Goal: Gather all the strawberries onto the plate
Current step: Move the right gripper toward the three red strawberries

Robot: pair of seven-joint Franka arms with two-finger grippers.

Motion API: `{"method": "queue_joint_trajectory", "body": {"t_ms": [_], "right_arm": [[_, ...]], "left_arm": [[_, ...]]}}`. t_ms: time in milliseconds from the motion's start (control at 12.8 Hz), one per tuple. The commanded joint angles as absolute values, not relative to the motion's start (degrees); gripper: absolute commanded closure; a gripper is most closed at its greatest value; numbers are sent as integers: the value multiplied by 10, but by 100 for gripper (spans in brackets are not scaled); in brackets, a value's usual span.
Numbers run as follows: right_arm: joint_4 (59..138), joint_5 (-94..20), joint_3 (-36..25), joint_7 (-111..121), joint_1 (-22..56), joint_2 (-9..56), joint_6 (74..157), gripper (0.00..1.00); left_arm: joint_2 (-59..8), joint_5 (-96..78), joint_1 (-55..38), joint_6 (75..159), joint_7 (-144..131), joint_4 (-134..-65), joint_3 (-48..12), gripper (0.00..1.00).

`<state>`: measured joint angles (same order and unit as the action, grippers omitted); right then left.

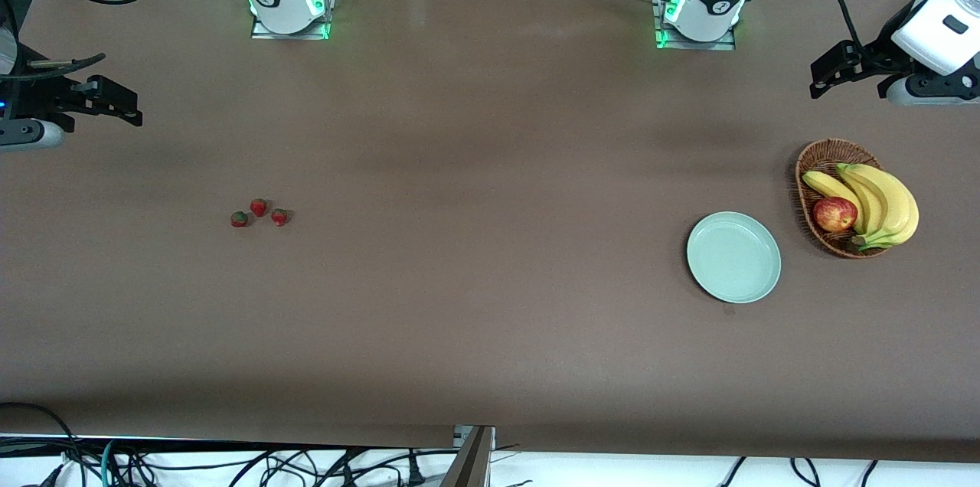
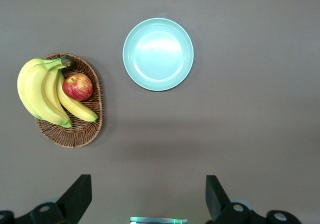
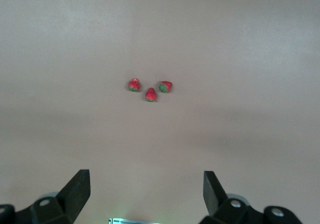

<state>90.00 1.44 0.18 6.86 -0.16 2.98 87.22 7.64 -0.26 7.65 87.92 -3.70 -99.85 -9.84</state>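
Three small red strawberries (image 1: 259, 207) lie close together on the brown table toward the right arm's end. They also show in the right wrist view (image 3: 151, 94). The pale mint-green plate (image 1: 733, 257) lies empty toward the left arm's end and shows in the left wrist view (image 2: 158, 54). My right gripper (image 1: 126, 106) is open and empty, up over the table at the right arm's end, apart from the strawberries; it also shows in its wrist view (image 3: 146, 191). My left gripper (image 1: 823, 81) is open and empty, up over bare table by the basket; it also shows in its wrist view (image 2: 148, 194).
A brown wicker basket (image 1: 819, 158) stands beside the plate, closer to the left arm's end. It holds a bunch of bananas (image 1: 880, 200) and a red-yellow apple (image 1: 834, 214). Cables hang along the table's front edge (image 1: 230, 464).
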Motion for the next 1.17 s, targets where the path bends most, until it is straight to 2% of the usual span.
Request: {"method": "queue_joint_trajectory", "body": {"t_ms": [0, 468, 857, 1091], "right_arm": [[883, 8, 10, 65, -10, 35, 859, 0], [884, 6, 12, 71, -8, 60, 871, 0], [883, 5, 13, 73, 17, 149, 938, 0], [888, 5, 13, 64, 40, 207, 996, 0]], "left_arm": [[69, -5, 80, 871, -38, -982, -102, 0], [69, -4, 80, 871, -39, -981, -105, 0], [59, 3, 79, 876, -38, -978, -106, 0], [37, 6, 79, 876, -38, -952, -106, 0]]}}
